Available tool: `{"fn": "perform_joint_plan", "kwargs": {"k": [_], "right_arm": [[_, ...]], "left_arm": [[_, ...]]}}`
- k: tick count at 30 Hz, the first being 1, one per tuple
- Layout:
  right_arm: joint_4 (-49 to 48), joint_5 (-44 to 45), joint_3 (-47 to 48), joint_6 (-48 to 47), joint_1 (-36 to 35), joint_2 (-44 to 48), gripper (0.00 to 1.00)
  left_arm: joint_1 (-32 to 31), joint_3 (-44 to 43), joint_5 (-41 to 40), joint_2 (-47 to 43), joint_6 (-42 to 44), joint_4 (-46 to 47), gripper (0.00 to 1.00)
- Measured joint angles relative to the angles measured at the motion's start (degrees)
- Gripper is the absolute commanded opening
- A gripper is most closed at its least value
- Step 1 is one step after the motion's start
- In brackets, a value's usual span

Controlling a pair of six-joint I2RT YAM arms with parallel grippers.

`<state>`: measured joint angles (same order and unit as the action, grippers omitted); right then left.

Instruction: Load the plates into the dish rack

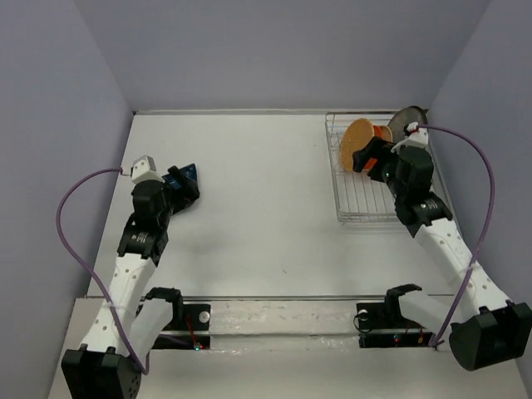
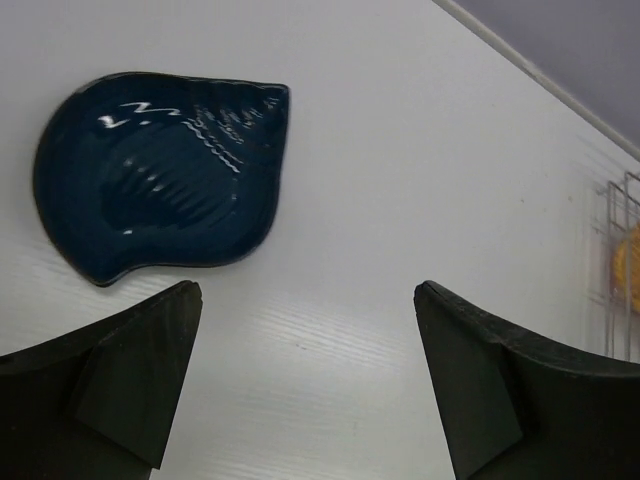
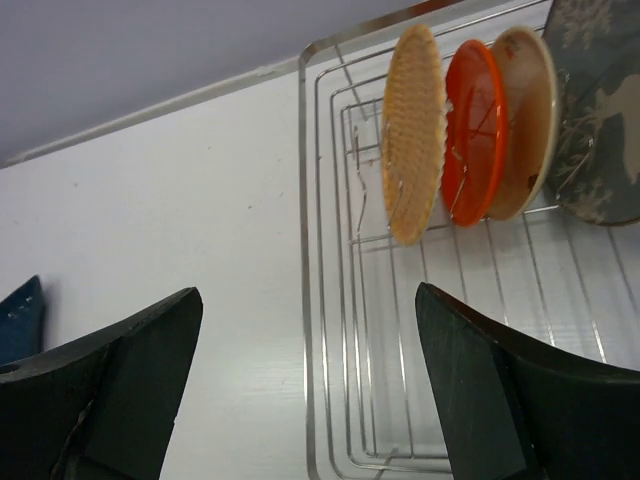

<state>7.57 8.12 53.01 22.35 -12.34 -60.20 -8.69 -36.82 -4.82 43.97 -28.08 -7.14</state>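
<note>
The left tool (image 2: 308,292) hung open and empty near the dark blue plate (image 2: 160,175), which lay flat on the bench (image 2: 400,150). The right tool (image 3: 308,297) gaped empty beside the dish rack (image 3: 304,250), where 4 plates (image 3: 475,130) stood upright.

White table boxed in by plain lilac-grey walls, under soft, even light.
The matte white table (image 1: 266,233) spreads beneath and ahead of the left gripper (image 2: 308,292) and the right gripper (image 3: 308,292), with faint fine streaks showing just under the left one. Far ahead of both, the back wall (image 1: 274,50) meets the tabletop along a thin pale seam. The left wall (image 1: 50,125) rises outboard of the left gripper, and the right wall (image 1: 499,83) stands close outboard of the right one. Behind both, a shiny pale strip (image 1: 283,316) runs along the table's near edge. Shadows on the tabletop are weak and blurred.
</note>
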Motion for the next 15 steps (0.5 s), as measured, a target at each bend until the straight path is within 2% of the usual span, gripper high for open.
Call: {"fn": "perform_joint_plan", "kwargs": {"k": [7, 11, 15], "right_arm": [[-0.4, -12.8, -8.6, 4.5, -4.6, 8.8, 0.93], [-0.3, -16.9, -12.7, 6.1, -6.4, 11.4, 0.93], [-0.3, -19.6, -13.7, 6.8, -6.9, 13.3, 0.93]], "left_arm": [[13.4, 0.1, -2.8, 6.3, -1.4, 0.5, 0.99], [21.5, 0.1, -2.8, 14.4, -1.0, 1.7, 0.99], [25.7, -0.1, -2.5, 23.2, 0.0, 1.9, 0.97]]}}
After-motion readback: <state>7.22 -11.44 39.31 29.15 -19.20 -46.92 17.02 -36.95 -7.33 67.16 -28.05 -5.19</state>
